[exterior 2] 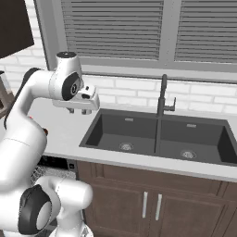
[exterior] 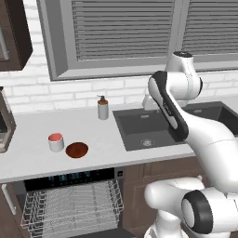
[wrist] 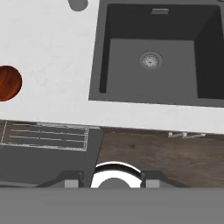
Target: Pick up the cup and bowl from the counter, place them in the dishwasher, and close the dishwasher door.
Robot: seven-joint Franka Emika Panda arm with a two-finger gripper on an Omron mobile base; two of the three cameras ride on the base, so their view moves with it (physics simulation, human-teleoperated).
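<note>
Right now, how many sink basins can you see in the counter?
2: the left basin lies nearest the arm, and the right basin sits past the faucet. Both are set in the counter.

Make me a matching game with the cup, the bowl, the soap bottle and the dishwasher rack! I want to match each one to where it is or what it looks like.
Things:
1. cup
2. bowl
3. soap bottle
4. dishwasher rack

Descriptions:
A. white wires, pulled out below the counter
B. by the back wall, just left of the sink, with a brown pump top
C. shallow and reddish-brown, on the counter
D. short and grey-white with a red top, left of the reddish-brown dish

Pairs: 1-D, 2-C, 3-B, 4-A
</note>
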